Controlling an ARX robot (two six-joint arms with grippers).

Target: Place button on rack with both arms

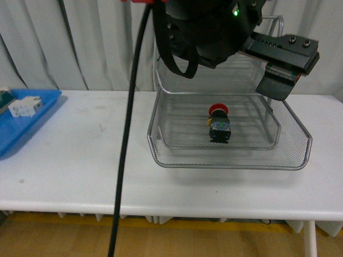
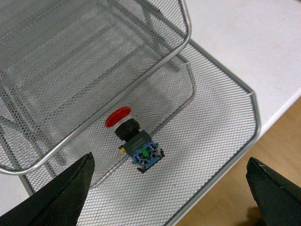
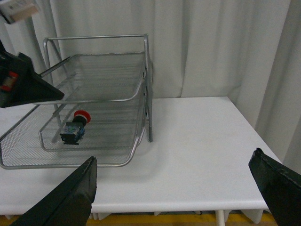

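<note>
Looming left arm [image 1: 214, 32] is hanging right over the rack [image 1: 230, 166] with the left gripper [image 2: 170, 160] spread wide, gripping nothing. Below it, not touching, the button [image 1: 218, 124] is lying on its side on the low mesh: red mushroom cap facing the back, black body frontward. Right gripper [image 3: 173, 157] is gaping too, sitting well off to the side.
</note>
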